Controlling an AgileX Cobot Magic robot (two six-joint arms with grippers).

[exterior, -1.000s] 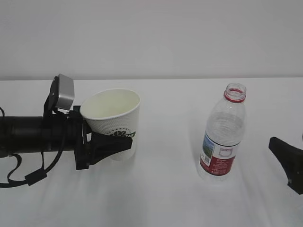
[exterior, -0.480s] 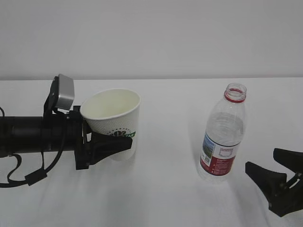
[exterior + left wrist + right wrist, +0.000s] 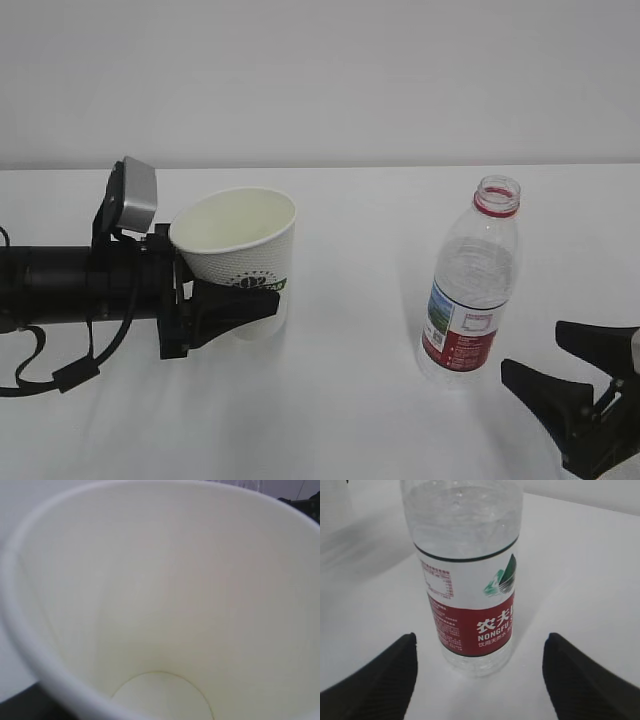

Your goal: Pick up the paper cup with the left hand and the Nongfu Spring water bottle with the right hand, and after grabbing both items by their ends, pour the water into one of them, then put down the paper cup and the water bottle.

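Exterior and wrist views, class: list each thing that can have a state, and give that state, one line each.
paper cup: tilted, empty inside, gripped low on its body by the left gripper
Nongfu Spring water bottle: upright on the table, uncapped, not held
right gripper: open, close beside the bottle, not touching it

Left arm (image 3: 70, 285) enters from left edge, lies level and low; grey block sits atop wrist; left gripper (image 3: 240, 300) points right, jaws clamped on lower part of paper cup (image 3: 243, 252); right gripper (image 3: 580, 385) at lower right corner, jaws spread wide, nothing between them; both finger tips (image 3: 385, 680) point toward bottle base, apart from it
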